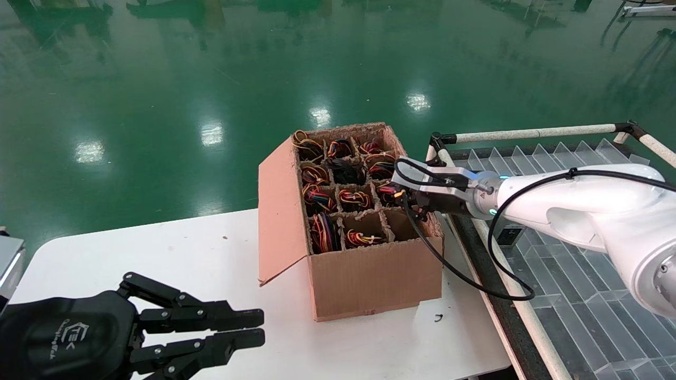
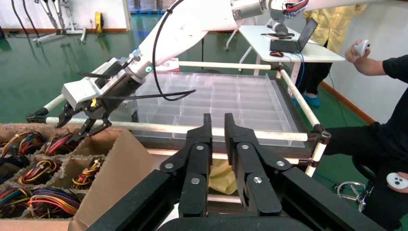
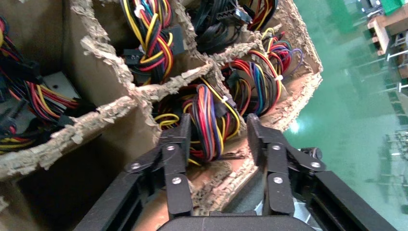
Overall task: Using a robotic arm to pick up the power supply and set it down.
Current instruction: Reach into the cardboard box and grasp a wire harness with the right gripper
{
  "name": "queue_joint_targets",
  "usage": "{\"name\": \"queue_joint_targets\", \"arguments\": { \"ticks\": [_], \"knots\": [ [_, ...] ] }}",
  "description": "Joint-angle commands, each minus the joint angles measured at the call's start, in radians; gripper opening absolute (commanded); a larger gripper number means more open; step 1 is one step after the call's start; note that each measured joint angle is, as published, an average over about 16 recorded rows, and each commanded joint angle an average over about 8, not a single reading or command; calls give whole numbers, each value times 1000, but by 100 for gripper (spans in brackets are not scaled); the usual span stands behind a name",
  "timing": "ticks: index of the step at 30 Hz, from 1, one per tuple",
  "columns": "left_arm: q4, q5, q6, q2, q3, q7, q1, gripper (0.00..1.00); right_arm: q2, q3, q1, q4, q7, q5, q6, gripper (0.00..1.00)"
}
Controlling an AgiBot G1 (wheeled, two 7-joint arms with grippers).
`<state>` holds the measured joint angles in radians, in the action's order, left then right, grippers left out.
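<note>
Sitting deep in a cell on the right-hand column of the cardboard box [image 1: 369,279], the power supply [image 3: 211,120] shows only its bundle of red, yellow, black and purple wires; the metal body is hidden below the torn dividers. That cell lies against the box's right wall, second from the near edge in the head view, with an empty cell just nearer.

Judging from the bundle, the unit will probably be top-soft and bottom-heavy: the wires are limp and springy and will slide and stretch under load, while a metal case below should weigh far more than the cables suggest. Pinching wires alone risks the body swinging or snagging on the ragged cardboard, so the best hold is likely low on the bundle where a white tie [image 3: 225,100] binds it, or on the case itself if the fingers can reach it.

Outward from there, the right gripper [image 3: 215,137] hangs just over this cell with its fingers spread wide on either side of the wire bundle, gripping nothing. The box stands at the right edge of the white table [image 1: 185,253], beside a rack of clear trays [image 1: 575,295]. The left gripper [image 1: 240,328] is parked low over the table's near left part, its fingers nearly closed with a narrow gap and nothing between them.
</note>
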<state>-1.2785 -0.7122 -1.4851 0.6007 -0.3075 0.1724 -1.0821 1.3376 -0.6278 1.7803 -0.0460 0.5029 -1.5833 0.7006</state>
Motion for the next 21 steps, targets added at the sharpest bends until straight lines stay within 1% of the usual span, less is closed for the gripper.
{"name": "queue_joint_targets", "arguments": {
  "ticks": [1, 12, 21],
  "knots": [
    [0, 0, 0, 0, 0, 0, 0, 100, 3, 3, -5, -1, 4, 5, -2, 0],
    [0, 0, 0, 0, -1, 0, 0, 100, 3, 11, -30, 5, 9, 22, -34, 0],
    [0, 1, 0, 0, -1, 0, 0, 100, -1, 21, -37, 7, 7, 39, -35, 0]
  ]
}}
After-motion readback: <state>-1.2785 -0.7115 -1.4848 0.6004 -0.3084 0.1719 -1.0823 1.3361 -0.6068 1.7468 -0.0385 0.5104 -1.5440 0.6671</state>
